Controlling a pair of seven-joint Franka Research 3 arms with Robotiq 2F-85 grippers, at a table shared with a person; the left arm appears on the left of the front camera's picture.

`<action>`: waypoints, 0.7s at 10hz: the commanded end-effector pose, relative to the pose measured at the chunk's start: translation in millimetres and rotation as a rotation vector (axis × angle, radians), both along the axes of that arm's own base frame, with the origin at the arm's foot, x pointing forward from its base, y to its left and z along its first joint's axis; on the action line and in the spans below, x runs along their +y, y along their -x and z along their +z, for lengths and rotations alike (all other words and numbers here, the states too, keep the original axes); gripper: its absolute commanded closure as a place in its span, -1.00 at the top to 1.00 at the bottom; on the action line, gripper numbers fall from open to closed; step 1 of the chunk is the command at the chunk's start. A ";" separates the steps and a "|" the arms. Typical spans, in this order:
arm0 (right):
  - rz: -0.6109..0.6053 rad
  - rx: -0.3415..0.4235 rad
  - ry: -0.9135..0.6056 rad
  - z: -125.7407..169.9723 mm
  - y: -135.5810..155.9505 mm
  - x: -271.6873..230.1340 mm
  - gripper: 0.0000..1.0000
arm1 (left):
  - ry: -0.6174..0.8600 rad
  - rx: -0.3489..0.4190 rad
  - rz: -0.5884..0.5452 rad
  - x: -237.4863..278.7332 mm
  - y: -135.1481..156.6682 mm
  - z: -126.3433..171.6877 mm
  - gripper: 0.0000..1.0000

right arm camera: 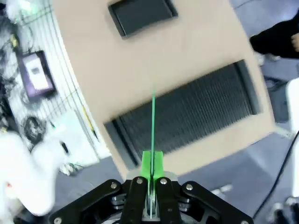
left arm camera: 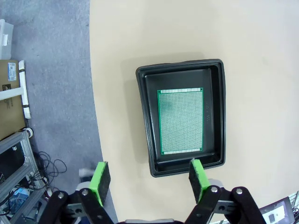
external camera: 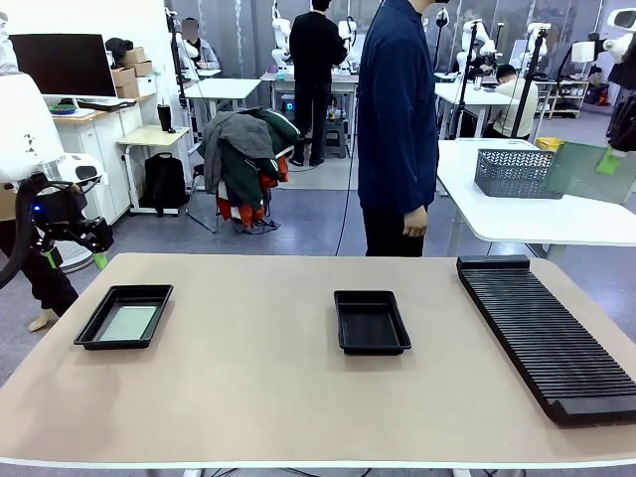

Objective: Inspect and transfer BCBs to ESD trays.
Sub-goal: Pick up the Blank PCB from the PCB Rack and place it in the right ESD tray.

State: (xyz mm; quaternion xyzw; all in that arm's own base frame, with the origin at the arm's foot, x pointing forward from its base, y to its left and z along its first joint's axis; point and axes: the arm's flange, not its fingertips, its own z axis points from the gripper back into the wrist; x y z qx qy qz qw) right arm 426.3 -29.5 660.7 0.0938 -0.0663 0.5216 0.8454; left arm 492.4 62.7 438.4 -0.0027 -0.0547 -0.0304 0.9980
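Note:
One BCB (left arm camera: 181,121) lies flat in the left ESD tray (external camera: 97,321), which the left wrist view shows as a black tray (left arm camera: 149,140) directly below my open left gripper (left arm camera: 148,179). In the front view, that gripper (external camera: 75,260) hangs above the table's left edge, and the board (external camera: 130,322) shows pale in the tray. The middle ESD tray (external camera: 371,321) holds nothing. High at the far right, my right gripper (external camera: 611,159) is shut on a second BCB (external camera: 586,171). In the right wrist view this board (right arm camera: 153,121) stands edge-on between the shut fingers of that gripper (right arm camera: 152,170).
A long black ribbed rack (external camera: 547,333) lies along the table's right side, seen also as the rack (right arm camera: 187,116) in the right wrist view. A person in dark blue (external camera: 397,129) stands at the far edge. A grey basket (external camera: 512,171) sits on a white table behind.

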 end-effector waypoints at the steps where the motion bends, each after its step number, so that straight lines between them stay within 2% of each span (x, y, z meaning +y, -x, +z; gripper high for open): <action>1: -0.228 0.045 -0.152 -22.1 18.0 25.9 -0.95 | 0.005 -0.007 0.002 0.4 1.1 -1.6 0.80; 3: -0.458 0.150 -0.301 -63.7 27.4 56.0 -0.95 | 0.005 -0.007 0.002 0.4 1.1 -1.6 0.80; 7: -0.761 0.277 -0.530 -146.0 30.6 120.3 -0.95 | 0.005 -0.007 0.002 0.4 1.1 -1.6 0.80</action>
